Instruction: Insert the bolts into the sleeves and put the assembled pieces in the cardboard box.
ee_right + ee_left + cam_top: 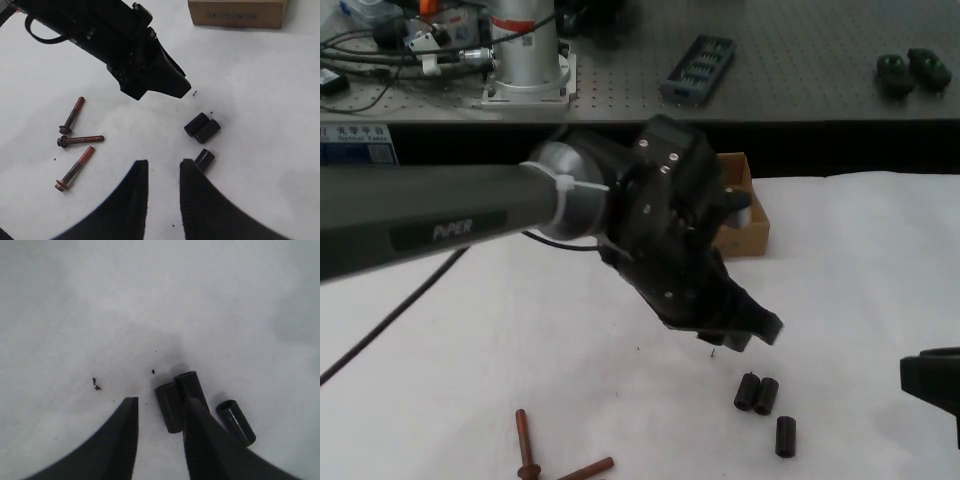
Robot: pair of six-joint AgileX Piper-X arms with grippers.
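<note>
your left gripper [750, 325] hangs over the white cloth [880, 260], just beside the pair of sleeves [202, 127] that lie touching side by side. its fingers are parted to a modest gap, nothing between them. the third sleeve [204, 159] lies on its own near the pair, not touching it. your right gripper [164, 165] is spread about the same and empty, well away from that lone sleeve. three bolts [80, 140] lie loose on the cloth, well apart from the sleeves. the cardboard box [237, 12] stands farther back, beyond the left arm.
</note>
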